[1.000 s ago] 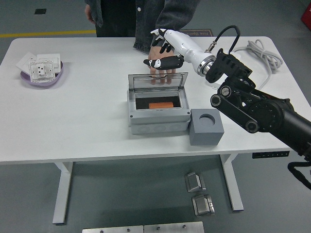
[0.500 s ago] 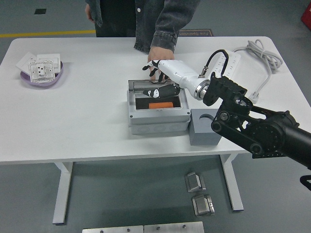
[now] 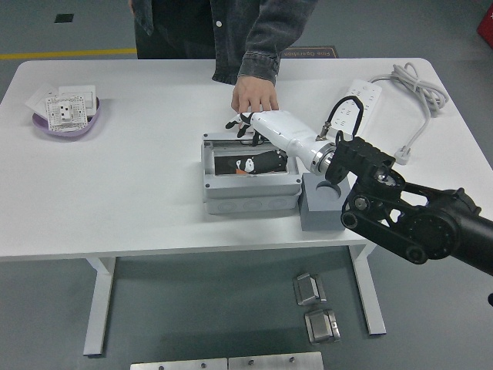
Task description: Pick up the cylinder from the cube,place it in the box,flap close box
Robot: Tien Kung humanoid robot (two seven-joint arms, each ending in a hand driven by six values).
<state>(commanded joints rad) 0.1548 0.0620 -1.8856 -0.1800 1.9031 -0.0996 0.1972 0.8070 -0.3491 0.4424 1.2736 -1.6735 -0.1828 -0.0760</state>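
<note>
You are on the last step: your right hand (image 3: 258, 146) lies with flat, spread fingers on the clear flap of the box (image 3: 250, 177), holding nothing, the flap looking nearly down. The cylinder (image 3: 243, 172) shows orange inside. At the box's 3 o'clock sits the cube (image 3: 323, 210); at 12, a person's hand (image 3: 255, 95). Next, I judge, press until it latches.

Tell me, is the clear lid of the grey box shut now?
Shut or nearly so: the clear lid lies flat on the grey box, the right hand on it.
</note>
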